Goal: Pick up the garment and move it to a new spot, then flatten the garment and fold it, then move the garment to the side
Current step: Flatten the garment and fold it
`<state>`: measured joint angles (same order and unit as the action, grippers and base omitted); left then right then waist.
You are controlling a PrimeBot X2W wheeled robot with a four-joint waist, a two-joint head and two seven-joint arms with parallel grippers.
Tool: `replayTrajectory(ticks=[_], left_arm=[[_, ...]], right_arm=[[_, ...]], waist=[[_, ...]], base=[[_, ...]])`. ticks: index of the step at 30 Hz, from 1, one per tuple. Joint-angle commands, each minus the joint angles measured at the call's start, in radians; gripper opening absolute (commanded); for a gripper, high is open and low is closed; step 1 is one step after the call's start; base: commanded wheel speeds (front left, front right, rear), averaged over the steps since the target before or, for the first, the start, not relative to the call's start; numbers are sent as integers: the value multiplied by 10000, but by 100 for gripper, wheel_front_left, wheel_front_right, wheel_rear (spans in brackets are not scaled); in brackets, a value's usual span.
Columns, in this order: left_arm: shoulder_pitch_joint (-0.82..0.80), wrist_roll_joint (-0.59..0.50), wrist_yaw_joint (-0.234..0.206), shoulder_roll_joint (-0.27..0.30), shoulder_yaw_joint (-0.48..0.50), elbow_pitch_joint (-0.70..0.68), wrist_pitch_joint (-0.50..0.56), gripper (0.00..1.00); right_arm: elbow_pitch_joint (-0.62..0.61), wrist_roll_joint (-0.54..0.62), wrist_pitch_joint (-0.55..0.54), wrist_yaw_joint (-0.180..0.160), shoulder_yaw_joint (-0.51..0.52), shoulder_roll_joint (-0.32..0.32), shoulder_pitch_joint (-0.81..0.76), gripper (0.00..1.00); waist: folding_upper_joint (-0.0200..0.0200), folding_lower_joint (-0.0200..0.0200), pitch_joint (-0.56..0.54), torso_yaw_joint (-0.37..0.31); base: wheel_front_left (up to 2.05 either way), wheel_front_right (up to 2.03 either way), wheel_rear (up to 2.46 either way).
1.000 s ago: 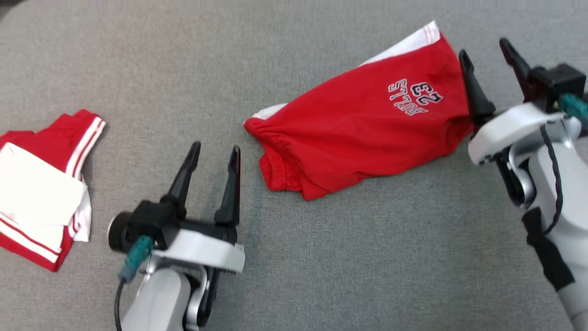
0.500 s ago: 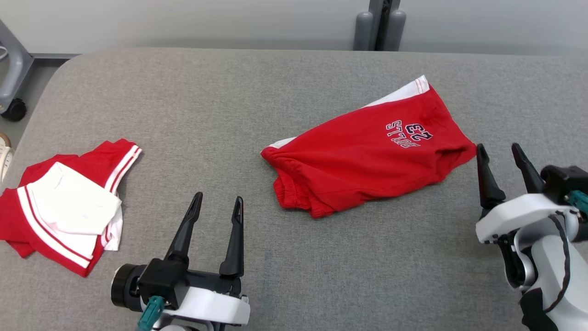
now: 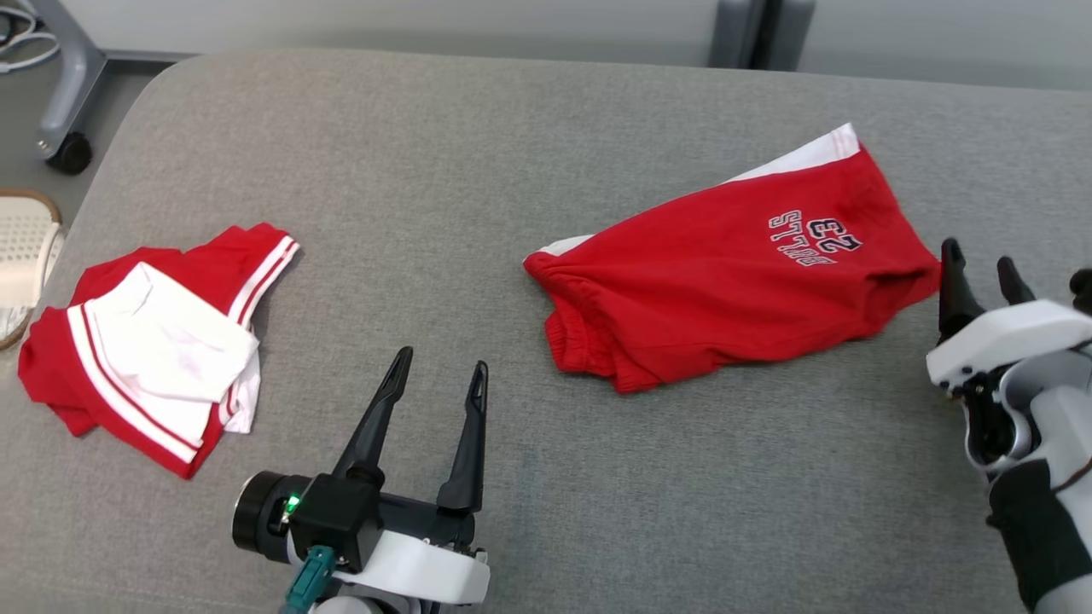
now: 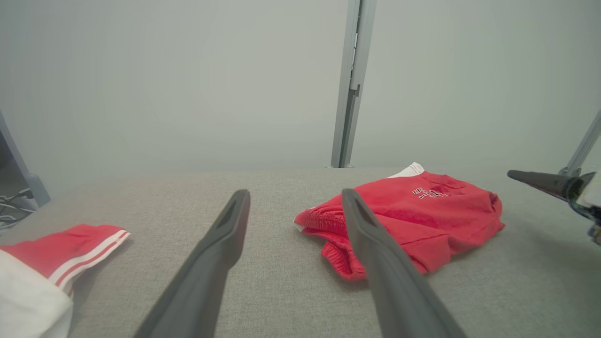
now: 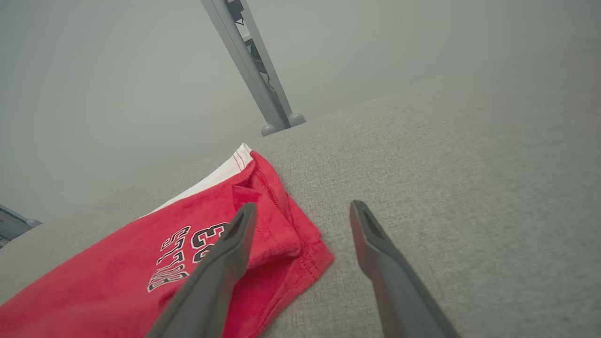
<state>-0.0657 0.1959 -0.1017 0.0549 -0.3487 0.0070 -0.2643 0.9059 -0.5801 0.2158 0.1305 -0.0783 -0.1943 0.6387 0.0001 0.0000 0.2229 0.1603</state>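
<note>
Bottom centre-left of the head view, the left gripper point(image 3: 444, 359) stands spread and empty. At the right edge the right gripper point(image 3: 977, 252), also spread and empty, sits just beside the folded red cloth shorts with white side panel point(image 3: 734, 273), which lie right of centre on the grey fabric surface point(image 3: 426, 170). A crumpled red-and-white garment point(image 3: 153, 350) lies far left.

Garment point(image 3: 725, 290), right of centre: red, white side panel, dark lettering outlined in white. Second garment point(image 3: 171, 350), left of frame: red, white panel, red-and-white striped trim. Worktop point(image 3: 426, 170): uniform grey, fine woven texture.
</note>
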Motion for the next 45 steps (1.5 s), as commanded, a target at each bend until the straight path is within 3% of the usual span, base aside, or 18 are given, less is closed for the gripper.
replayTrajectory(ticks=[1,11,20,21,23,34,41,45], left_arm=[[-192,-68,82,28,-49,15,5,100],[-478,-117,192,-19,-253,213,5,100],[-519,-163,216,-25,-337,237,5,100],[-509,-162,227,-26,-347,248,5,100],[-518,-165,254,-27,-349,263,5,100],[-312,-185,220,-29,-248,254,5,100],[-155,-117,225,-28,-141,189,5,100],[-41,-145,201,-28,-71,104,5,100]], right_arm=[[357,-186,-43,7,-16,-120,443,100],[2716,592,-649,6,-963,-418,1740,100],[3706,1040,-561,6,-605,-380,2119,100],[3730,984,-612,6,-546,-338,2108,50],[3758,900,-684,6,-503,-255,2091,0],[2903,467,388,4,-745,-18,1512,0],[1034,-25,513,4,-377,-69,115,0],[-95,301,507,6,87,94,-847,0]], waist=[[-1,0,204,221],[-1,0,453,610],[-1,0,446,682],[-1,0,442,683],[-1,0,433,682],[-1,0,184,94],[-1,0,-82,-606],[-1,0,-132,-1037]], base=[[0,0,0],[0,0,0],[0,0,0],[0,0,0],[0,0,0],[0,0,0],[0,0,0],[0,0,0]])
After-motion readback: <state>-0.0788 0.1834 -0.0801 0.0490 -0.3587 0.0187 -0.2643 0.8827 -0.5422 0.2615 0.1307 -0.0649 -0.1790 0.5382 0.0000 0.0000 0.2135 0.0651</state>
